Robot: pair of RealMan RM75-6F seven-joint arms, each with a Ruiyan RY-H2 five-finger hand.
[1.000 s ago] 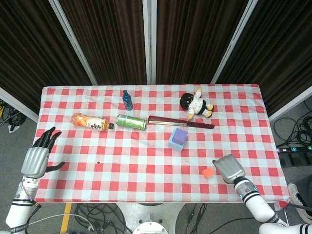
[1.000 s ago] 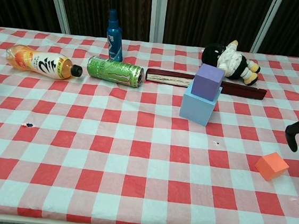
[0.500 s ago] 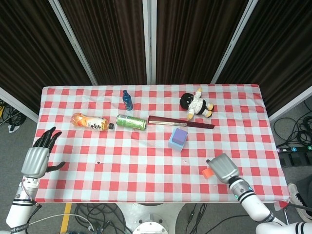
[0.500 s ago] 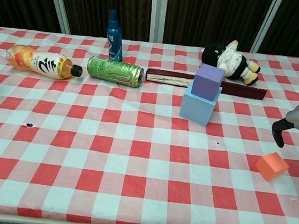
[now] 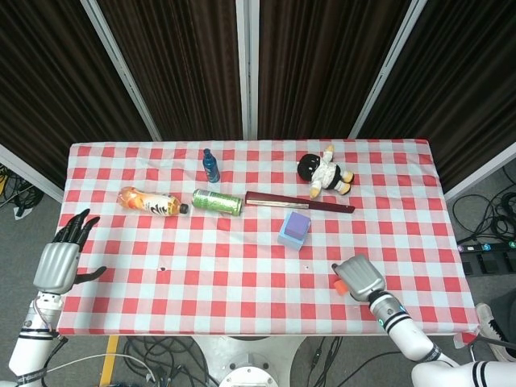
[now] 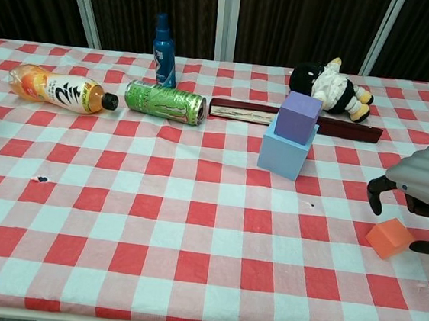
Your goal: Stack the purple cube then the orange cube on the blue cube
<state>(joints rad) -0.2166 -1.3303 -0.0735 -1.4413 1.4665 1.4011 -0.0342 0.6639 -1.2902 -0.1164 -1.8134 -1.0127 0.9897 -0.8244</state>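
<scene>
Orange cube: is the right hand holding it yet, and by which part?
Not yet. The right hand hovers over the small orange foam cube with fingers apart on both sides; the cube sits on the checked tablecloth. The left hand holds nothing.

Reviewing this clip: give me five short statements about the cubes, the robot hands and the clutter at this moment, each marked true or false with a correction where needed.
1. The purple cube sits on the blue cube. True.
2. The orange cube is already on the stack. False: it lies on the tablecloth near the front right edge.
3. The right robot hand is above the orange cube with fingers either side, not lifting it. True.
4. The left robot hand holds the orange drink bottle. False: it is off the table's left edge, fingers spread, holding nothing.
5. The green can stands upright. False: it lies on its side.
</scene>
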